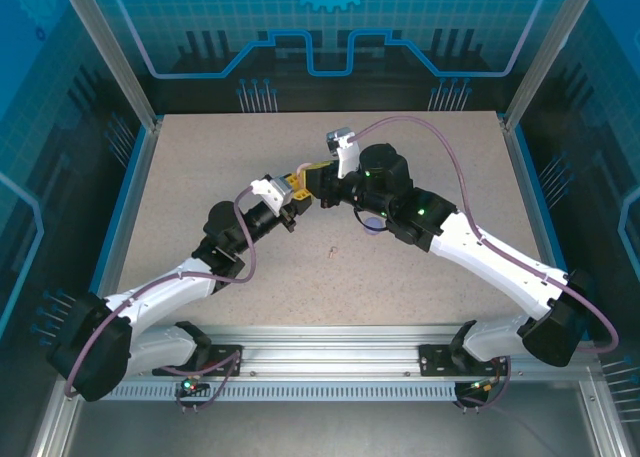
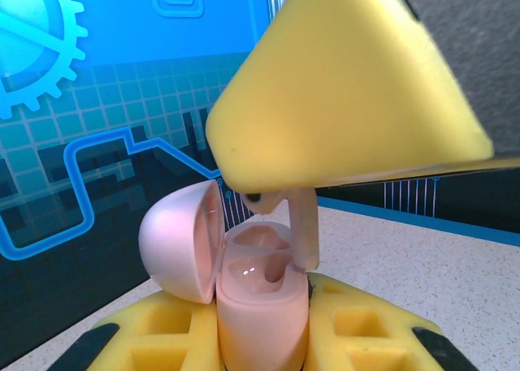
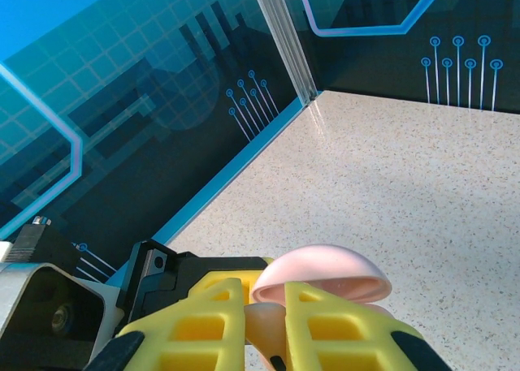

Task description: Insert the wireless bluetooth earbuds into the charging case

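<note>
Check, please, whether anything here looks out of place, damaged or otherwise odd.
Nothing looks damaged or spilled. The left claw holds the open pink case, and the right claw holds a pale pink earbud at its opening. Only a small speck and a round purple-blue object lie on the table; the speck is too small to identify.

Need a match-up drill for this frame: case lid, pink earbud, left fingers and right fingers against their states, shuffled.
Column A
1. case lid
2. pink earbud
3. left fingers
4. right fingers

Column B
a. closed on the pink earbud
b. swung open to one side
c. closed on the charging case
d. stem pointing down at the case's well

Pairs: 1-b, 2-d, 3-c, 4-a
</note>
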